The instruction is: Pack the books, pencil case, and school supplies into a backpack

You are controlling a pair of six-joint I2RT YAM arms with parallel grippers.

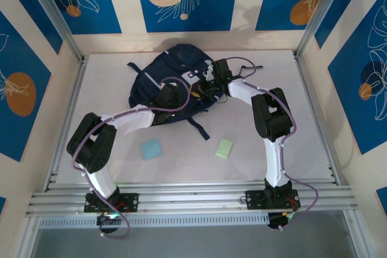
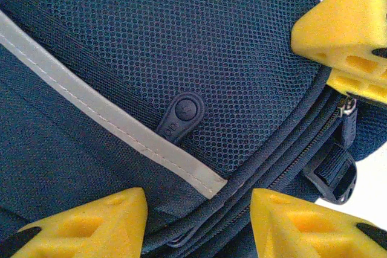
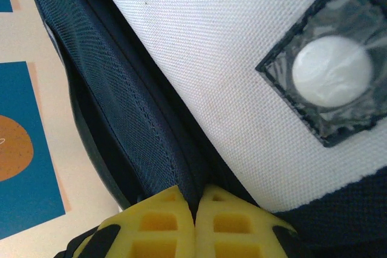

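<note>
Top view: you see backpack point(image 1: 181, 61) lying at far middle of table point(image 1: 314, 119). Light blue pad point(image 1: 150, 148) and pale green pad point(image 1: 224, 148) lie well apart from it, nearer arm bases.

Left wrist: left gripper point(image 2: 198, 203) half spread over mesh panel, nothing pinched.

Right wrist: right gripper point(image 3: 195, 203) closed tight, apparently nipping dark seam beside white patch point(image 3: 230, 77).

Fabric looks soft and floppy, likely to bunch. Take yours at seam or zipper slider point(image 2: 347, 108).
</note>
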